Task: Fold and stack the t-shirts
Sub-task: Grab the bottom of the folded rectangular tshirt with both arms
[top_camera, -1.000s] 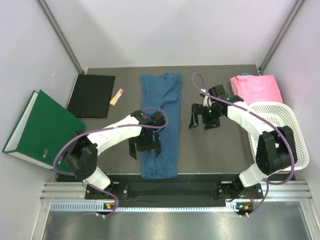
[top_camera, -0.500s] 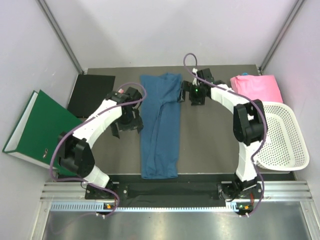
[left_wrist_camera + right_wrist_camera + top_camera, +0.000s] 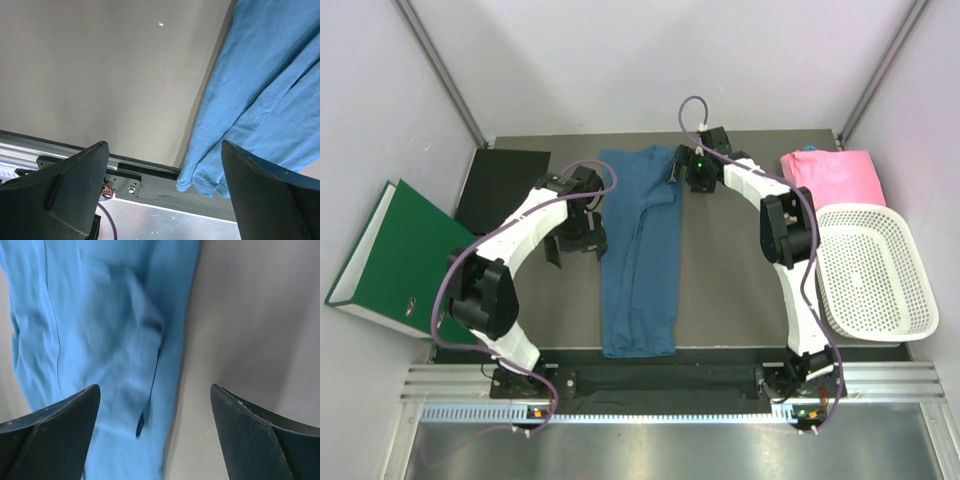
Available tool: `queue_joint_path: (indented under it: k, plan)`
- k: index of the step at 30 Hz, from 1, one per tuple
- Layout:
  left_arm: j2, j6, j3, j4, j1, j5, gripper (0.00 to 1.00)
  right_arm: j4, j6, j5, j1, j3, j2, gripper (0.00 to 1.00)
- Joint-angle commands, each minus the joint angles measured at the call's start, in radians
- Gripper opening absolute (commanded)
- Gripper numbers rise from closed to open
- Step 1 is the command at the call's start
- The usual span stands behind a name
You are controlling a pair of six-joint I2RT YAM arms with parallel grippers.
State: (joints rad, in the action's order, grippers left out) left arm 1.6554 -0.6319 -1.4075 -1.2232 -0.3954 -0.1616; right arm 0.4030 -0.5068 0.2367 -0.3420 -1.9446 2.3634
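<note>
The teal-blue t-shirt [image 3: 640,250] lies folded into a long strip down the middle of the table. It also shows in the left wrist view [image 3: 265,85] and the right wrist view [image 3: 100,330]. The pink t-shirt [image 3: 832,176] lies folded at the back right. My left gripper [image 3: 570,243] is open and empty beside the strip's left edge. My right gripper [image 3: 682,172] is open and empty over the strip's far right corner.
A white mesh basket [image 3: 875,272] stands at the right. A green binder [image 3: 395,255] lies at the left, with a black folder [image 3: 502,190] behind it. The table's near edge and metal rail [image 3: 130,180] show in the left wrist view.
Both arms have swung toward the far end of the blue shirt. The left gripper left the shirt's middle for its left edge. The right gripper moved from mid-table to the far right corner.
</note>
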Motion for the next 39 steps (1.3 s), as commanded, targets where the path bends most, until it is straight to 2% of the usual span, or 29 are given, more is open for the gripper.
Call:
queue_joint_path:
  k: [1,5,7,8,10,11,13,14,16,27,29,30,31,32,34,39]
  plan:
    - [0.018,0.04,-0.042,0.028,0.012,0.02,0.98,-0.038,-0.032,-0.065,0.006,-0.1,0.042,0.9]
    - [0.04,0.061,-0.051,0.028,0.026,0.028,0.98,-0.056,-0.039,-0.102,0.003,-0.152,0.082,0.88]
    - [0.053,0.069,-0.053,0.028,0.027,0.031,0.98,-0.07,-0.055,-0.1,0.005,-0.171,0.111,0.73]
    - [0.058,0.07,-0.057,0.027,0.029,0.036,0.98,-0.072,-0.062,-0.1,0.006,-0.192,0.123,0.61]
    - [0.073,0.075,-0.065,0.019,0.03,0.042,0.98,-0.07,-0.082,-0.093,0.006,-0.22,0.166,0.49]
    - [0.078,0.077,-0.076,0.016,0.03,0.042,0.98,-0.067,-0.097,-0.086,0.005,-0.246,0.181,0.38]
    - [0.087,0.078,-0.085,0.01,0.032,0.042,0.98,-0.078,-0.107,-0.076,0.005,-0.272,0.215,0.26]
    - [0.09,0.078,-0.093,0.002,0.033,0.037,0.98,-0.082,-0.117,-0.076,0.006,-0.277,0.223,0.12]
    - [0.09,0.078,-0.094,-0.002,0.033,0.039,0.98,-0.104,-0.125,-0.083,0.006,-0.284,0.231,0.0]
    - [0.037,0.081,0.01,0.04,0.038,0.069,0.98,-0.176,-0.174,-0.169,0.112,-0.445,0.261,0.0]
    - [0.035,0.093,0.01,0.045,0.036,0.068,0.98,-0.187,-0.173,-0.163,0.127,-0.459,0.263,0.01]
    - [0.034,0.101,0.008,0.05,0.038,0.071,0.98,-0.19,-0.167,-0.155,0.13,-0.453,0.257,0.05]
    - [0.032,0.107,0.001,0.053,0.04,0.071,0.98,-0.188,-0.136,-0.149,0.129,-0.447,0.247,0.33]
    - [0.032,0.119,-0.002,0.056,0.038,0.071,0.98,-0.182,-0.125,-0.146,0.127,-0.433,0.216,0.49]
    - [0.032,0.133,-0.008,0.073,0.043,0.094,0.98,-0.181,-0.09,-0.12,0.121,-0.332,0.157,0.73]
    - [0.035,0.152,0.008,0.12,0.043,0.154,0.98,-0.155,-0.021,-0.111,0.063,0.031,-0.165,0.94]
